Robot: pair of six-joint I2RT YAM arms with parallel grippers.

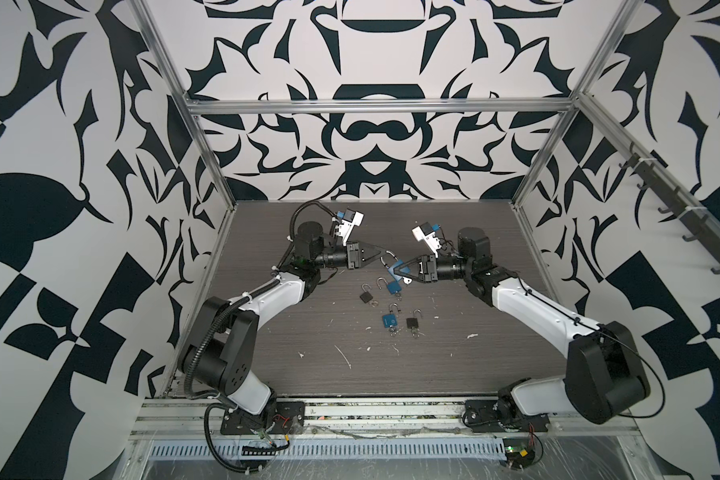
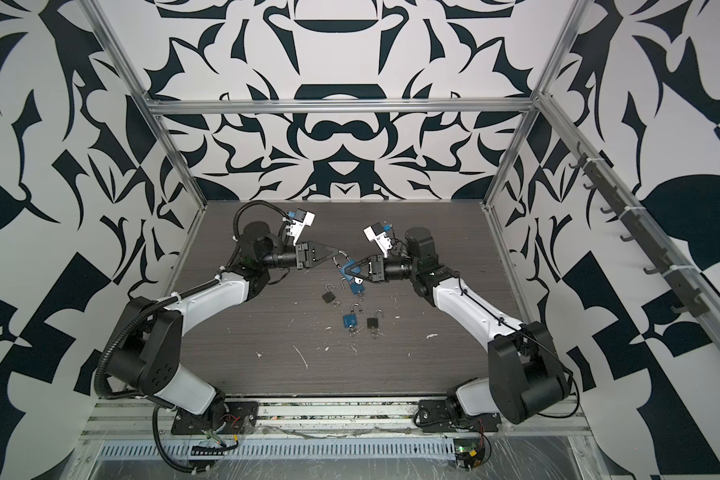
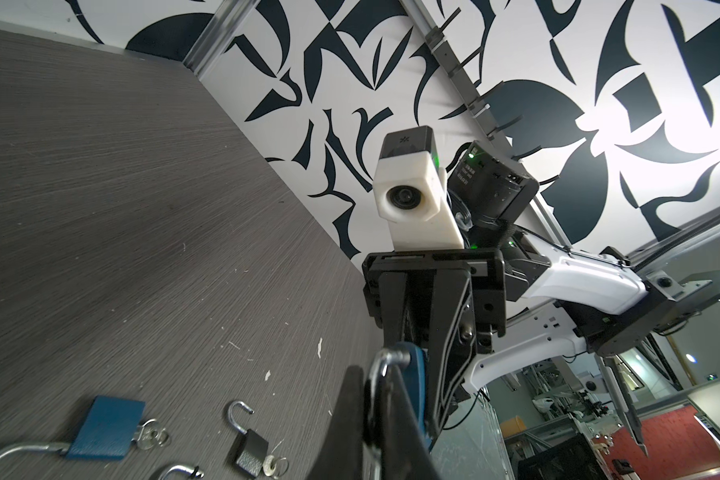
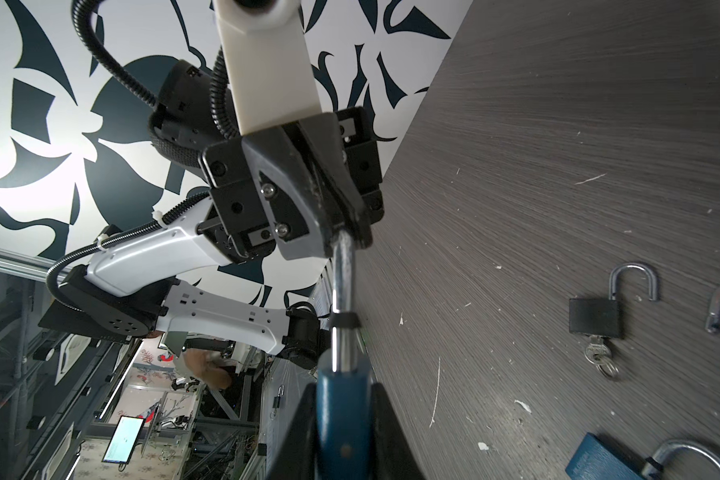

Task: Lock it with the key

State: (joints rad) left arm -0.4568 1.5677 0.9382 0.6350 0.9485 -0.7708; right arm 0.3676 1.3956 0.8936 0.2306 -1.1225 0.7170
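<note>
Blue padlock, silver shackle, held above the table: my left pincer pinches the shackle, my right pincer its body.

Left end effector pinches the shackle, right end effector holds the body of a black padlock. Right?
No: the held padlock is blue, not black, clear in the right wrist view. Left end effector pinches the shackle, right end effector holds the body.
</note>
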